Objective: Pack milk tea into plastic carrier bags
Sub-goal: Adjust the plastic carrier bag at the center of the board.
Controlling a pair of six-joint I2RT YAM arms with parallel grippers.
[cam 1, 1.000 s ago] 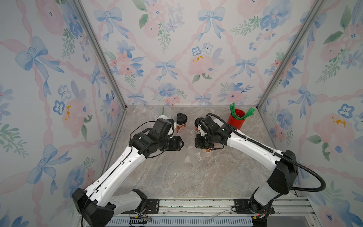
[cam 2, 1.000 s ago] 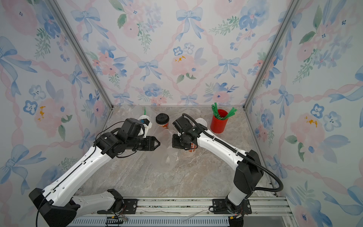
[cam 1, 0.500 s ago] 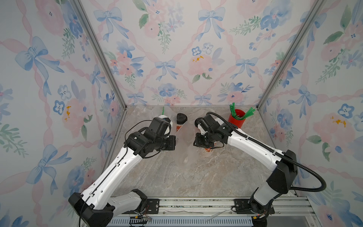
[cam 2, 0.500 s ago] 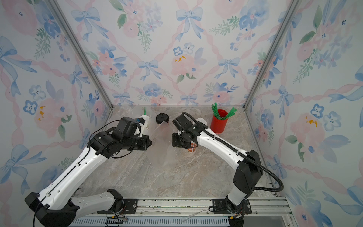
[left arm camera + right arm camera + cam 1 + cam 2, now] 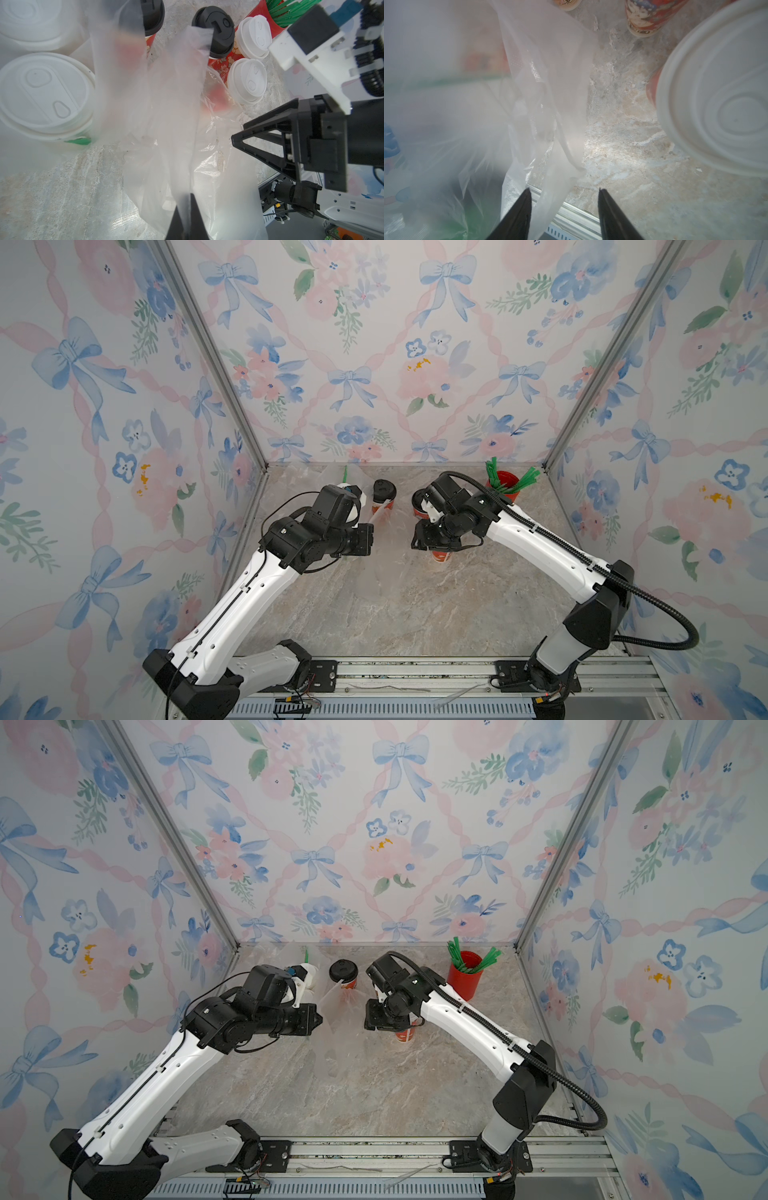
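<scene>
Left gripper (image 5: 189,199): closed tight on film of carrier bag (image 5: 172,124).
Right gripper (image 5: 563,190): jaws parted; strip of bag film hanging loose between, not pinched.
Carrier bag location: hanging over middle of table (image 5: 415,605), between both grippers.
Carrier bag contents: cannot tell through creased film.
Black-lid cup (image 5: 216,27): upright on table, behind bag; bag strip reaching its lid.
White-lid cups: first white-lid cup (image 5: 256,34) just beside second white-lid cup (image 5: 247,80), both outside bag.
Red straw cup (image 5: 503,485): lidless, holding green straws (image 5: 530,479), back-right corner.
</scene>
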